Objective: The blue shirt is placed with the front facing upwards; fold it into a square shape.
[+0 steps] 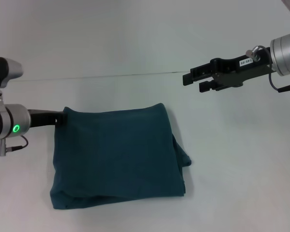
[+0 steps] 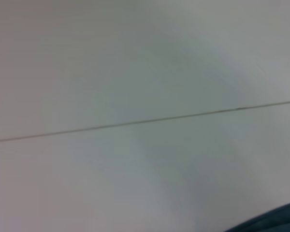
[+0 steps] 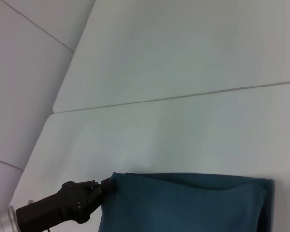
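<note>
While left gripper (image 1: 62,117) jaws pinch the folded blue shirt (image 1: 116,157), right gripper (image 1: 195,80) hovers spread

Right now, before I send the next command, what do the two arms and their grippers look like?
Both arms end in silver cylindrical wrists, each with a glowing ring light, green on the left and cyan on the right, and a thin dark cable. The left arm's wrist has black bands, and its left gripper is matte black. The right gripper is also black, with blocky fingers, a small white printed label on its body and a silver knob beside that.
</note>
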You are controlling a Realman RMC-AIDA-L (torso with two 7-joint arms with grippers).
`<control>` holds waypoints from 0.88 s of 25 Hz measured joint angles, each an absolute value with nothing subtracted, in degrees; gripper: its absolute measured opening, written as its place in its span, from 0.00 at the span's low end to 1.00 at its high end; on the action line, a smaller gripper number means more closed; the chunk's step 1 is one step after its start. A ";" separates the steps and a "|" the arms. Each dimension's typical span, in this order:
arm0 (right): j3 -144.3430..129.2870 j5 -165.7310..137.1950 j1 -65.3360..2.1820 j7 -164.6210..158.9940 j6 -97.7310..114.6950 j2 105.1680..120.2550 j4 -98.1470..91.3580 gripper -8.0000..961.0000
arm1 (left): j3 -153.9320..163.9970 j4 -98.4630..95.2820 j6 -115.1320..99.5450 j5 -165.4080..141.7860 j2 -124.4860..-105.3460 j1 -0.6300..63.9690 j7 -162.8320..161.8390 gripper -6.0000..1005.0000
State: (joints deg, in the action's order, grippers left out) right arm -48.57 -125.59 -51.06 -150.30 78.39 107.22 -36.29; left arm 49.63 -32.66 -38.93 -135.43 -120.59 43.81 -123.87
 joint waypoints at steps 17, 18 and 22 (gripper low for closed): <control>-48.55 -125.59 -51.06 -150.29 78.21 107.31 -36.30 0.74 | 49.66 -34.69 -40.75 -134.83 -120.55 42.83 -124.17 0.11; -48.57 -125.59 -51.06 -150.29 78.20 107.31 -36.30 0.74 | 49.66 -35.27 -41.38 -134.87 -120.48 42.53 -124.28 0.12; -48.65 -125.59 -50.95 -150.29 78.12 107.22 -36.30 0.74 | 49.42 -40.96 -42.33 -134.78 -120.32 38.80 -128.95 0.14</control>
State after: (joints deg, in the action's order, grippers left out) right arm -48.65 -125.59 -50.95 -150.30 78.12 107.22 -36.30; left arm 49.42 -40.96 -42.33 -134.78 -120.32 38.80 -128.95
